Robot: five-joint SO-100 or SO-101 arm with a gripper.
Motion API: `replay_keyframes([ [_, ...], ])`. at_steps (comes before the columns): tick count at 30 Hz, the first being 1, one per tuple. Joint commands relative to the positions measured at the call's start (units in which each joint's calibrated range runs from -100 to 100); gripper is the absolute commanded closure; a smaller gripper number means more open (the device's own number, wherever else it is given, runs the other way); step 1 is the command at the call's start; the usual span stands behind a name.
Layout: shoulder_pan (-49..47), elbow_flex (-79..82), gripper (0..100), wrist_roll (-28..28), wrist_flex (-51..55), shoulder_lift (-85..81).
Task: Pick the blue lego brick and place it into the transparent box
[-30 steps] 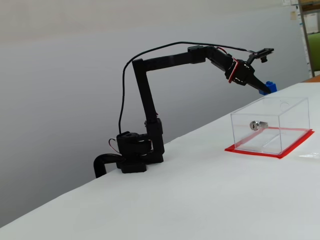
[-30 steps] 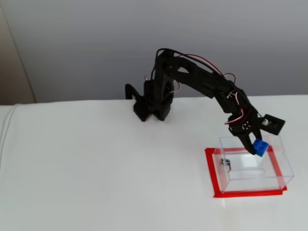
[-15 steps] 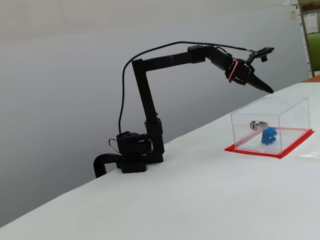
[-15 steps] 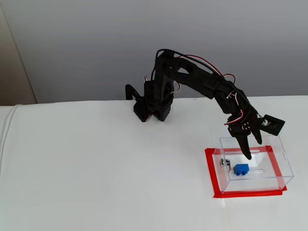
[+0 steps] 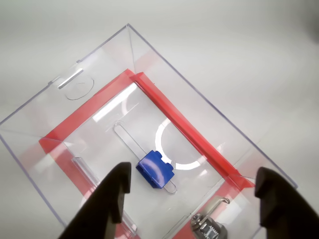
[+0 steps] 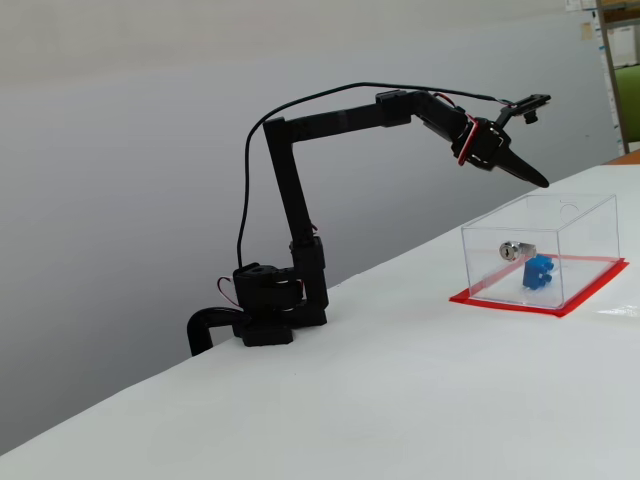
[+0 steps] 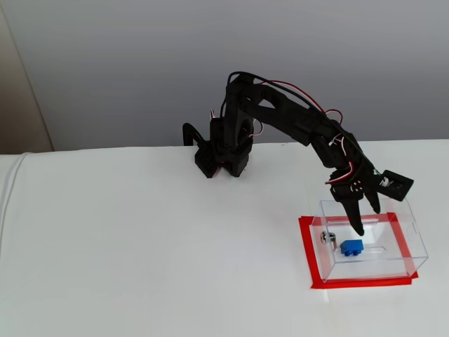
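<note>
The blue lego brick (image 5: 155, 170) lies on the floor of the transparent box (image 5: 164, 114), near the wall with the silver lock (image 5: 209, 230). In both fixed views the blue lego brick (image 6: 537, 271) (image 7: 351, 246) rests inside the transparent box (image 6: 585, 215) (image 7: 415, 242). My gripper (image 5: 197, 199) hangs open above the box with nothing between its fingers (image 5: 115, 191). In both fixed views my gripper (image 6: 530, 176) (image 7: 365, 217) points down over the box's open top.
The arm's base (image 6: 270, 315) (image 7: 221, 154) stands at the white table's back edge. A red border (image 6: 505, 300) (image 7: 306, 246) frames the box's foot. A grey wall lies behind the table.
One second ago the gripper held the brick above the box. It opened, and the brick dropped to the box's floor. Since half a second ago the arm has barely moved.
</note>
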Motion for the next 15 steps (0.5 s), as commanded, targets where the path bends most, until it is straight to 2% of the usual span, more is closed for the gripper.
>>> replay_keyframes([
  [1,2.0,-2.8,79,0.0,-0.6,-3.6],
  [8,5.5,-2.0,99,0.0,-0.1,-8.0],
  [15,9.6,-0.5,98,0.4,-0.2,-12.7],
])
